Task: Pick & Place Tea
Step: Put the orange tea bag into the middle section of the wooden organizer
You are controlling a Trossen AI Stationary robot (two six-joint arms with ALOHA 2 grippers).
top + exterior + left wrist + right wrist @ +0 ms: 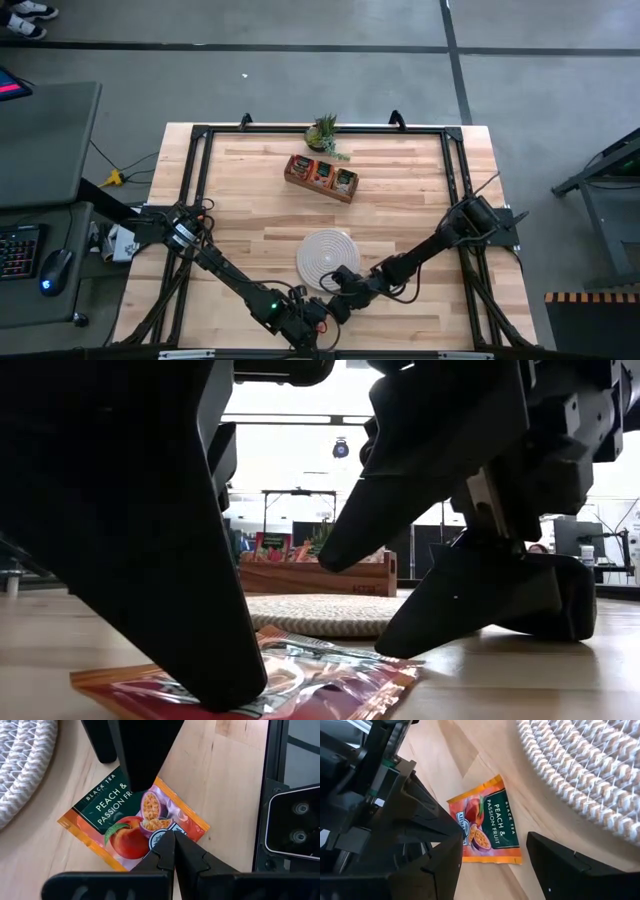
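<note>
One orange-red tea sachet (131,831) with a dark green label lies flat on the wooden table near its front edge, just short of the round woven mat (325,255). My left gripper (172,837) is shut, its tip down on the sachet. My right gripper (494,840) is open and comes in from the right. In the low view one of its fingers (340,555) is raised over the sachet. The other finger (400,640) is low, beside the sachet's edge nearest the mat. More tea sachets stand in the wooden tray (320,175) at the far side. My left gripper presses its shut fingertips (225,690) down on the sachet's printed face (165,827), close to the edge farthest from the mat. The fingers slant steeply down from the near left. The sachet lies flat on the table under them. My right gripper: I cannot tell whether its low finger touches the sachet.
The woven mat lies directly behind the sachet. The tray and a small potted plant (325,130) stand near the far edge. Black frame rails (200,180) run along the table's sides. The two grippers crowd each other over the sachet, close to the table's front edge.
</note>
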